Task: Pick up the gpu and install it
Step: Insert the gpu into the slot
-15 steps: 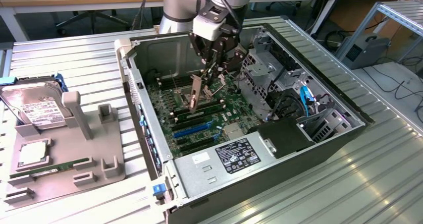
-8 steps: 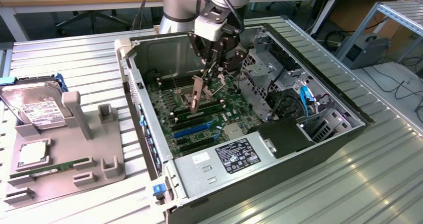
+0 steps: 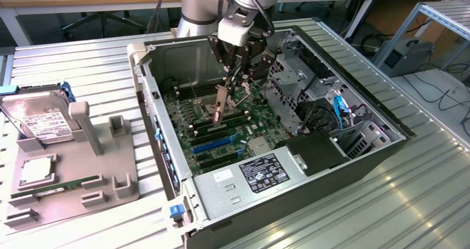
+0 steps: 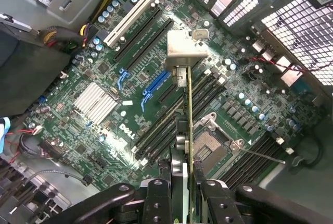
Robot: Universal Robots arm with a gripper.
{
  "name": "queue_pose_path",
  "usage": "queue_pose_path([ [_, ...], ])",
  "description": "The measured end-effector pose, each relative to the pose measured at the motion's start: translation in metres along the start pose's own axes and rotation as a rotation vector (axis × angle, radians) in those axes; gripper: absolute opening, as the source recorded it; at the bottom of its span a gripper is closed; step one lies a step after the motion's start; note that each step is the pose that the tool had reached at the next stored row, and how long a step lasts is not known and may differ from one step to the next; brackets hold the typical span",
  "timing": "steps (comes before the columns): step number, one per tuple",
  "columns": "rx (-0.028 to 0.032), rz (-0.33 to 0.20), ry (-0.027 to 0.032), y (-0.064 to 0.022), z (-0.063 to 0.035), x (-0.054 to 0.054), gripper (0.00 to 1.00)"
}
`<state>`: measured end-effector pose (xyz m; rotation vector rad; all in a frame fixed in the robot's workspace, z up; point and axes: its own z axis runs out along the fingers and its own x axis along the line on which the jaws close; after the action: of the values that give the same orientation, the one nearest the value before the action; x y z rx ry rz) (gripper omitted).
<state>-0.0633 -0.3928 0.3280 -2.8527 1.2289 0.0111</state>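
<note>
Corrugated metal forms the surface [image 3: 411, 205] on which the open computer case [image 3: 367, 161] lies on its side, its green motherboard [image 3: 253, 125] facing up. Beside it, on the exterior view's left, a grey holder tray [image 3: 88, 194] carries a silver hard drive [image 3: 37, 122] and a slim RAM stick [image 3: 55, 189]; whatever place it has for the card cannot be made out.

The arm [image 3: 197, 9] reaches down from the far side into the middle of the case, its wrist turned so that the tool [image 3: 233, 78] points nearly straight down at the board.

The picking-up seems done, and the step in hand is, by my judgement, the installing: the tool is closed narrowly on the gpu [image 4: 189, 114], which hangs on edge below it, with the silver end bracket [image 4: 186, 52] at the end farthest from the fingers [image 4: 208, 198]. In the exterior view the card [image 3: 222, 103] stands above the motherboard near the long slots, tilted slightly. Whether its lower edge already touches a slot cannot be told.

Seating it would likely call for the card's edge connector to be lined up squarely along one expansion slot, perhaps the blue slot [image 4: 156, 84] or the black ones beside it, with the bracket toward the case's rear wall, and then a straight, even press. A tilt could jam it.
</note>
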Motion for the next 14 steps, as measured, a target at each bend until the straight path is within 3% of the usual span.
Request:
queue_pose_path([
  [3,-0.0001,0.017,0.0009,-0.0001,0.0005,0.0,0.27],
  [14,0.0008,0.197,0.0092,0.0001,0.0033,0.0001,0.27],
])
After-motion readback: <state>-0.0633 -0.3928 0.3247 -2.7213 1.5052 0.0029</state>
